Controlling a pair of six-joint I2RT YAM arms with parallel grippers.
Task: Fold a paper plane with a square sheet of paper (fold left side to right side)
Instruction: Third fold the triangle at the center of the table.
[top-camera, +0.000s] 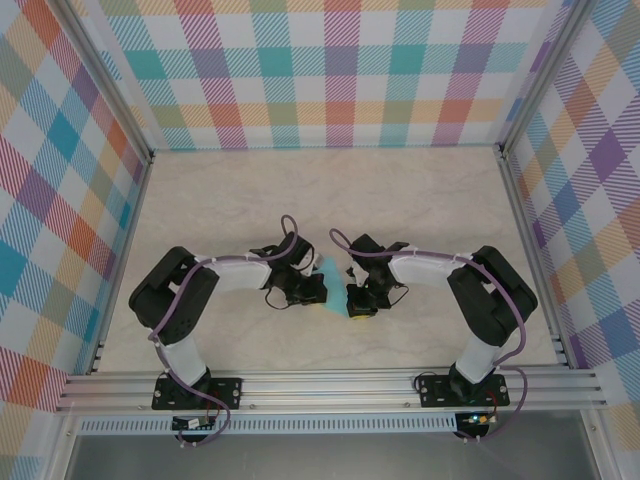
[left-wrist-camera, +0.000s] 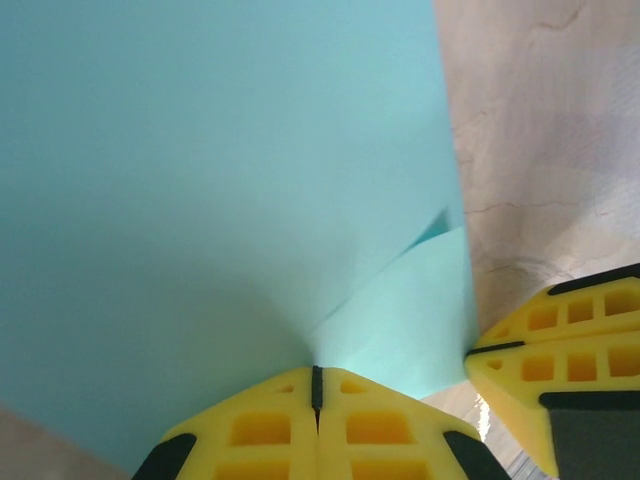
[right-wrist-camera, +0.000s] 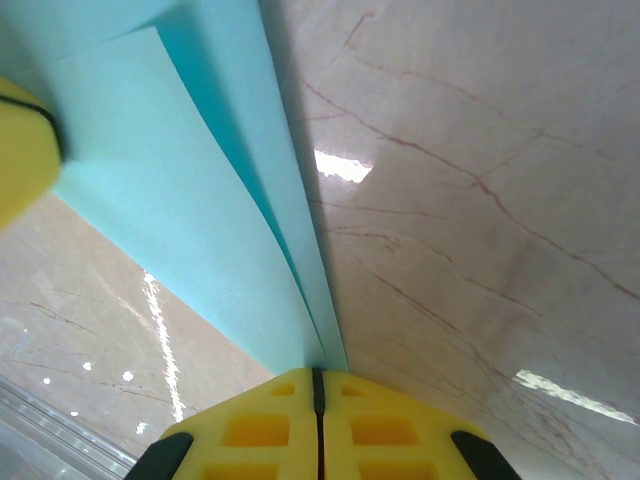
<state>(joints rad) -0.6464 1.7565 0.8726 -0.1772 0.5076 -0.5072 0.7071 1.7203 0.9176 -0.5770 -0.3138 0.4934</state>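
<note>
We see our left hand pressed together, pinching an edge of the square sheet of paper. Our right hand pinches it too, its fingers closed on two teal layers. The curved sheet sits between both hands, over the middle of the marbled table.

The left arm and right arm bend inward over the marbled table. The left gripper and right gripper nearly meet mid-table, with teal paper between them. Plaid walls stand around.
</note>
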